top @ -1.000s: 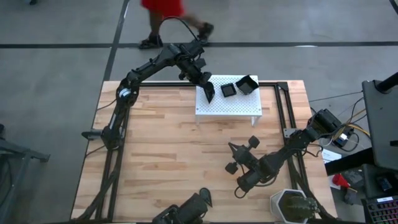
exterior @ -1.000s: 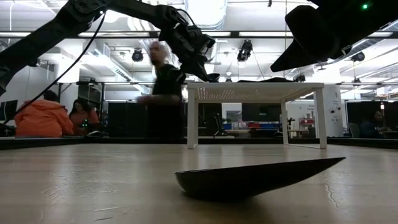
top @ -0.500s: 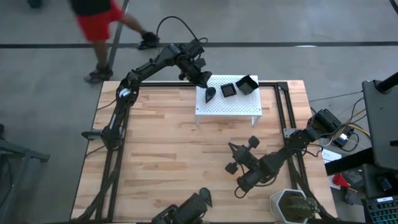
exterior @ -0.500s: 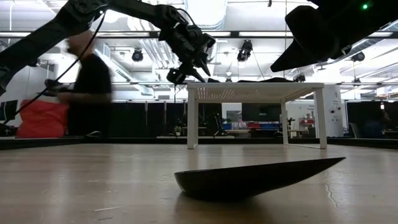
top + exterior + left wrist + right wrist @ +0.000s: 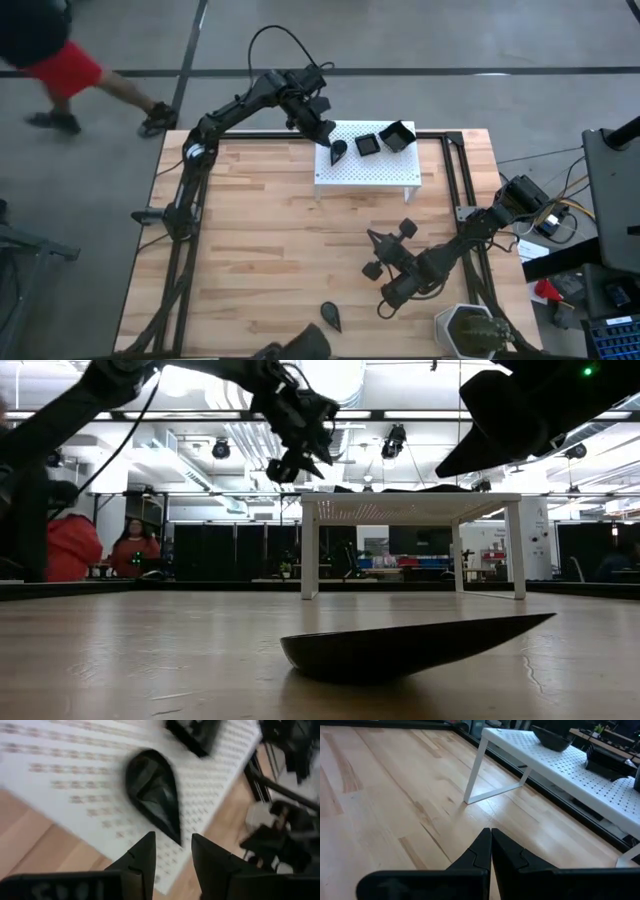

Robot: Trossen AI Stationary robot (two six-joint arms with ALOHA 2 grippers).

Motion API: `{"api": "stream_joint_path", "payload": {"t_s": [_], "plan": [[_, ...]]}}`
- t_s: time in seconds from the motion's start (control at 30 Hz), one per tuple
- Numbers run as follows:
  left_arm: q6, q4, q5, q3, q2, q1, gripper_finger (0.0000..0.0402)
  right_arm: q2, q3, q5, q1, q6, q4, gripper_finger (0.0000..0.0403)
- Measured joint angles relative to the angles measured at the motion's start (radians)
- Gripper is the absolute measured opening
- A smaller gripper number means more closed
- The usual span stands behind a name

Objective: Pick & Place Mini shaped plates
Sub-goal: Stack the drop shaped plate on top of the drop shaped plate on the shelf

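A: Left gripper (image 5: 322, 137)?
B: Fingers parted, empty, over white perforated stand (image 5: 375, 172), far-left corner. Matte black teardrop plate (image 5: 338, 151) lies flat there, just beside it.
A: Right gripper (image 5: 374, 239)?
B: Fingers pressed together, over bare wood table (image 5: 260, 240), near-right.

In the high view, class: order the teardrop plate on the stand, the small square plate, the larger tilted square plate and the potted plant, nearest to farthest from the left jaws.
1. Teardrop plate, stand's left end, just beside the left gripper.
2. Small square plate, stand's middle.
3. Larger tilted square plate, right of that.
4. Potted plant, table's near right corner.
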Motion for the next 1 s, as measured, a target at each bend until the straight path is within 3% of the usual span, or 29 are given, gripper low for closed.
{"api": "stream_joint_path", "payload": {"t_s": [0.13,0.4,0.6,0.83,1.0], "plan": [[0.070,-0.003,-0.013,-0.025,-0.045,-0.042,0.0117,0.000,0.000,-0.025,0.000,0.004,0.001,0.0008],[0.146,0.140,-0.173,-0.168,-0.192,-0.157,0.0117,0.000,0.000,-0.095,0.000,0.004,0.004,0.0008],[0.097,0.405,-0.193,-0.426,-0.382,-0.237,0.0116,0.000,0.000,-0.110,0.002,0.004,0.025,0.0008],[0.045,0.729,-0.358,-0.774,-0.638,-0.334,0.0116,0.000,0.000,-0.111,0.002,0.000,0.026,0.0008],[0.039,0.988,-0.417,-1.012,-0.779,-0.407,0.0116,0.000,0.000,-0.111,-0.002,0.000,0.027,0.0008]]}}
